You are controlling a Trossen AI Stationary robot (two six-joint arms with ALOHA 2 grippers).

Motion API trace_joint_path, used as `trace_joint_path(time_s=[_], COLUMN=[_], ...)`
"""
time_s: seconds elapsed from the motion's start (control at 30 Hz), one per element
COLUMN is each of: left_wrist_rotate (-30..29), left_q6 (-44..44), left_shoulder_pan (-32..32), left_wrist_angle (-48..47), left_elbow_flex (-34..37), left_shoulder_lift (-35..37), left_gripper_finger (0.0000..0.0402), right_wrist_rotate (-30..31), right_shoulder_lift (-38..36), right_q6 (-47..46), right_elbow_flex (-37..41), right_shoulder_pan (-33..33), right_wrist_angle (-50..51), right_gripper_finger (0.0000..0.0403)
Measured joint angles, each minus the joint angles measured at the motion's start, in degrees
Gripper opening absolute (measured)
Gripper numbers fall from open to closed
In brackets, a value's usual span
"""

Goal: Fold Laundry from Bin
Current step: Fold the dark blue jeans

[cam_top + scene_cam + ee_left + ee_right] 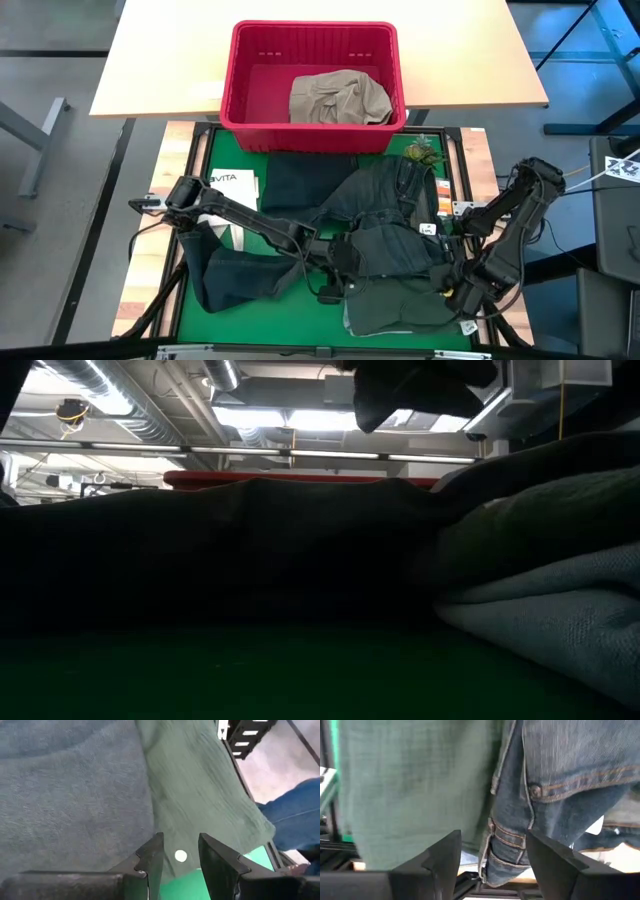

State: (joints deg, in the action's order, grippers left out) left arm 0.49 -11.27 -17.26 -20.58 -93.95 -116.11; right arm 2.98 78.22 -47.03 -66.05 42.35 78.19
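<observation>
The red bin (232,70) stands at the far side with a khaki-beige garment (338,98) lying in it. On the green mat, blue jeans (385,215) lie spread over other dark laundry, beside a dark piece (235,275) at the left. A green buttoned shirt (400,308) lies at the near edge. My left gripper (340,282) (181,847) hovers open above that shirt's buttoned edge (180,856). My right gripper (458,290) (492,850) points down, open wide, over the jeans' waistband (510,837) where it overlaps the green shirt (415,790).
A white printed sheet (232,185) lies on the mat at the far left, and a small green object (422,153) sits near the bin. The bin rests on a tan table (170,60). A person's blue-clad leg (295,815) shows beyond the table's edge.
</observation>
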Motion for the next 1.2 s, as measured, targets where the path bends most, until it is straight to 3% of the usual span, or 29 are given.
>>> trace_joint_path(time_s=[0.57,0.67,0.8,0.9,1.1,1.2], left_wrist_rotate=[0.0,0.0,-0.6,-2.1,-2.9,-2.9], left_q6=[0.0,0.0,-0.1,-0.3,-4.1,-8.4], left_shoulder_pan=[0.1,0.1,0.1,0.1,-0.1,-0.4], left_wrist_angle=[-0.4,-1.2,-5.7,-8.9,-16.8,-21.1], left_elbow_flex=[0.0,0.0,0.0,0.0,0.0,0.0], left_shoulder_lift=[0.0,0.3,2.0,4.4,8.9,10.4], left_gripper_finger=[0.0117,0.0117,0.0117,0.0117,0.0117,0.0117], right_wrist_rotate=[1.0,0.9,0.4,0.4,2.5,4.1], right_shoulder_lift=[0.0,0.0,0.0,0.0,0.0,0.0], right_q6=[-6.8,-6.7,-6.7,-6.1,-4.3,-4.2], right_elbow_flex=[10.8,10.9,10.8,9.4,-0.6,-7.6], right_shoulder_pan=[0.0,0.0,0.0,0.0,0.0,0.0], right_wrist_angle=[-4.4,-4.8,-4.8,-3.9,3.7,7.0], right_gripper_finger=[0.0208,0.0174,0.0086,0.0021,0.0044,0.0031])
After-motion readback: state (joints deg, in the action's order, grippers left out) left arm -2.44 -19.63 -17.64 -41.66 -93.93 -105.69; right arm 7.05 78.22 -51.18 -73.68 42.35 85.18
